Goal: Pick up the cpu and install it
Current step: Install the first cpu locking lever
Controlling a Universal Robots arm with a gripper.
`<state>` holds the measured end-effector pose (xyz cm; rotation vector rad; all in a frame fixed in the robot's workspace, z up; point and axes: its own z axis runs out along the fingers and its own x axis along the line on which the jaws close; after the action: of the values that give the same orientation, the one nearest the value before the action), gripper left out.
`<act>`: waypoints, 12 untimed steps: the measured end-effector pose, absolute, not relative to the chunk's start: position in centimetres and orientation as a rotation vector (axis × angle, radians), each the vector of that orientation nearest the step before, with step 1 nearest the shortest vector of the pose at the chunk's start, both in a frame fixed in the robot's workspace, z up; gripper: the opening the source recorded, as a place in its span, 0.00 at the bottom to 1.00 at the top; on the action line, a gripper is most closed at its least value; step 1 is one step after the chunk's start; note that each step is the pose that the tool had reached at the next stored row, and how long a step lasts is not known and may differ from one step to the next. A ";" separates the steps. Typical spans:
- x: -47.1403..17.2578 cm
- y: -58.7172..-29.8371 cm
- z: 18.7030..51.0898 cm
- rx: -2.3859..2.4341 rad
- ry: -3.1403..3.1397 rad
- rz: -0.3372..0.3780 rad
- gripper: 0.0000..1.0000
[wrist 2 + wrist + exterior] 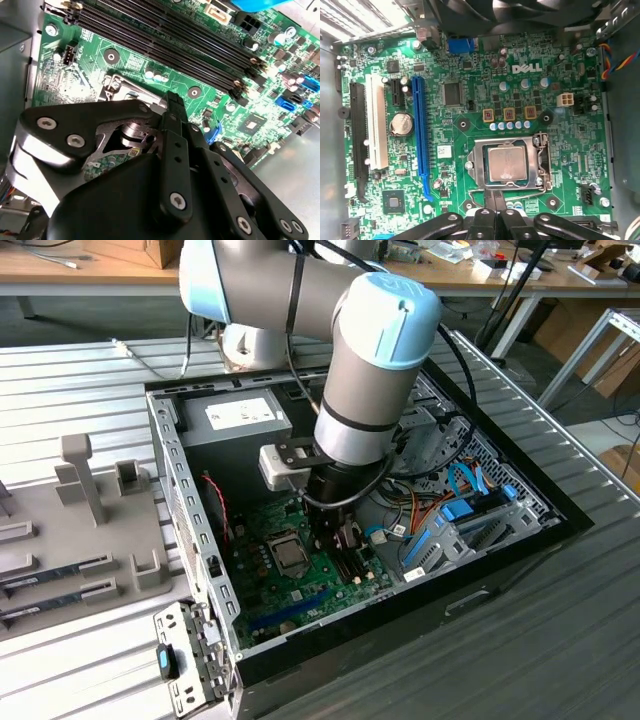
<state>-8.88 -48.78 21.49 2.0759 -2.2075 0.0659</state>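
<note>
Gripper (496, 204) linkage fills the near edge of both wrist views; fingers (491, 200) pressed together, tips meeting, nothing held between them. Fingertips sit just beside the socket (510, 164) edge, low over the board (445, 150). Cpu (507, 164) lies flat in the socket, silvery top up, framed by the metal bracket. Blue slot (420, 135) and white slot (376, 122) run parallel, well apart from the socket. Exterior view: arm (370, 380) reaches down into the open case (190, 510), gripper (335, 530) beside the cpu (291, 555).
</note>
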 end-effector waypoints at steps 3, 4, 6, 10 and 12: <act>-8.9 -48.8 21.2 2.076 -2.207 0.066 0.11; -8.9 -48.8 21.2 2.076 -2.207 0.066 0.11; -8.9 -48.8 21.1 2.076 -2.207 0.066 0.11; -8.9 -48.8 20.5 2.076 -2.207 0.066 0.11; -8.6 -49.0 20.0 2.078 -2.206 0.066 0.11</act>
<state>-8.65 -48.98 20.02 2.0778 -2.2057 0.0660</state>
